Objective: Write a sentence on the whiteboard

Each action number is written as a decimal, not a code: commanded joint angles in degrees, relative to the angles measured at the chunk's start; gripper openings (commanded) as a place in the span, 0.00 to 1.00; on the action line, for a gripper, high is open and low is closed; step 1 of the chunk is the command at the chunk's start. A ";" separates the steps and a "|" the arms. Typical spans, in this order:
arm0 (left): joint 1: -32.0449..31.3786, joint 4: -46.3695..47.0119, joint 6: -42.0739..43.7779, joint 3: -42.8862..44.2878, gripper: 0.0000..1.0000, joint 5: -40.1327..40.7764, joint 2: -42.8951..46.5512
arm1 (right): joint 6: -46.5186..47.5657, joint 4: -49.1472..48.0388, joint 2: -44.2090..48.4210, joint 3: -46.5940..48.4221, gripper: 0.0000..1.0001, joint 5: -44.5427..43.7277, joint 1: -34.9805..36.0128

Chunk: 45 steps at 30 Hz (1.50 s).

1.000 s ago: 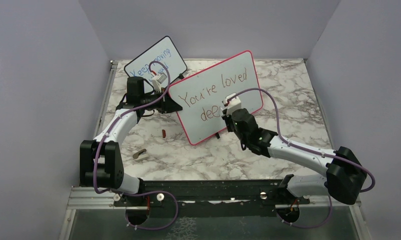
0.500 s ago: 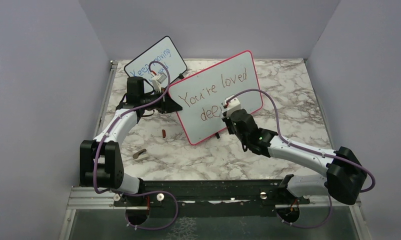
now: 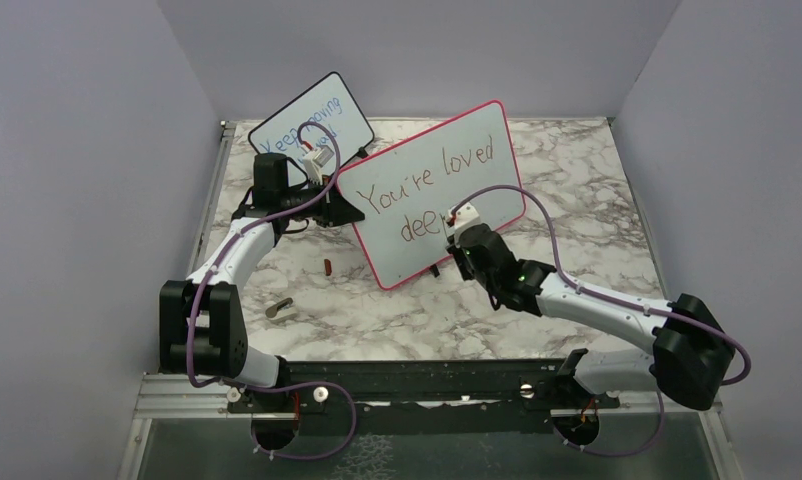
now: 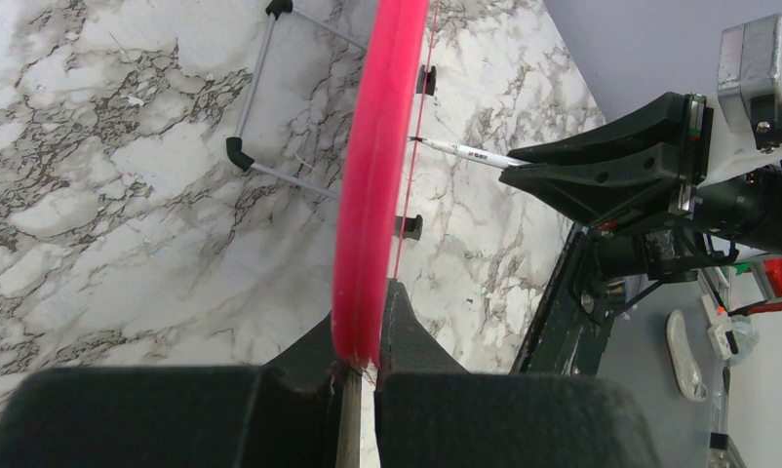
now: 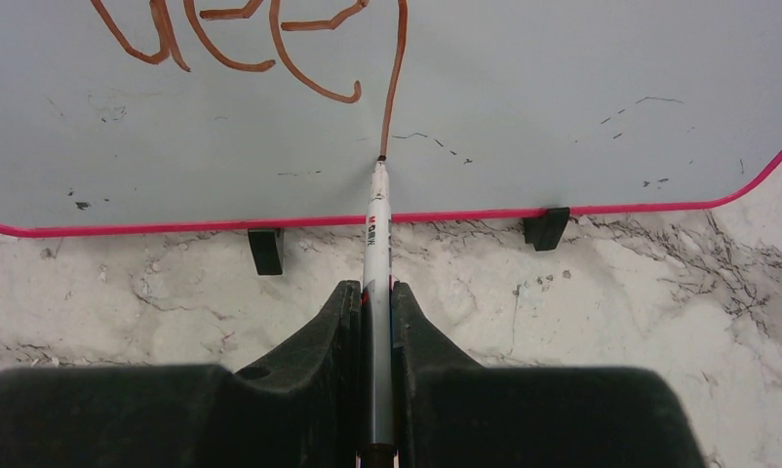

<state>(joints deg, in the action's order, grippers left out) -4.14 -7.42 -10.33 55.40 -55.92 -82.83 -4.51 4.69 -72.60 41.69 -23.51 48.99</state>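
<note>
The whiteboard (image 3: pixel 397 262), red-pink framed, stands tilted on the marble table. The sentence (image 3: pixel 432 175) reads "You're loved" with "dee" beneath it in brownish-red. My left gripper (image 3: pixel 343 206) is shut on the board's left edge, and the pink frame (image 4: pixel 372 175) runs up from between its fingers (image 4: pixel 407 327). My right gripper (image 5: pixel 372 292) is shut on a white marker (image 5: pixel 377 244). The marker's tip touches the board at the foot of a long downstroke (image 5: pixel 397 78) just after "dee". From the left wrist, the marker (image 4: pixel 465 153) is seen meeting the board's face.
A smaller black-framed board (image 3: pixel 312 125) with blue writing leans behind the left arm. A red cap (image 3: pixel 328 266) and a small grey-brown piece (image 3: pixel 279 307) lie on the table near the left arm. The whiteboard's black feet (image 5: pixel 265 249) rest on the marble. Purple walls close in three sides.
My right gripper has slid a little down the board toward its lower edge, lengthening the stroke after "dee". The left arm and the board have not moved.
</note>
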 commanded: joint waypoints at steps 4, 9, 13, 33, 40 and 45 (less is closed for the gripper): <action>0.36 -4.44 1.45 -0.03 0.00 7.14 -1.37 | 0.13 -1.87 4.02 -0.51 0.00 0.56 -0.42; 0.36 -4.44 1.45 -0.03 0.00 7.05 -1.38 | 1.99 -6.14 5.31 -0.04 0.00 -2.71 -0.54; 0.36 -4.44 1.44 0.06 0.00 6.87 -1.33 | 3.37 -9.64 4.55 0.37 0.00 -3.36 -0.82; 0.36 -4.44 1.45 0.15 0.00 6.61 -1.63 | 5.37 -13.69 0.14 2.82 0.00 -0.93 -1.90; 0.36 -4.44 1.45 0.11 0.00 6.67 -1.64 | 5.49 -13.98 -0.91 3.29 0.00 -0.49 -2.21; 0.36 -4.42 1.45 0.13 0.00 6.65 -1.64 | 5.42 -13.72 -1.63 3.35 0.00 -1.01 -2.65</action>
<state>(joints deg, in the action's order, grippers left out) -4.14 -7.49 -10.37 55.48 -55.92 -82.85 0.23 -7.62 -72.77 43.05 -24.71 47.11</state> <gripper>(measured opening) 0.037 0.168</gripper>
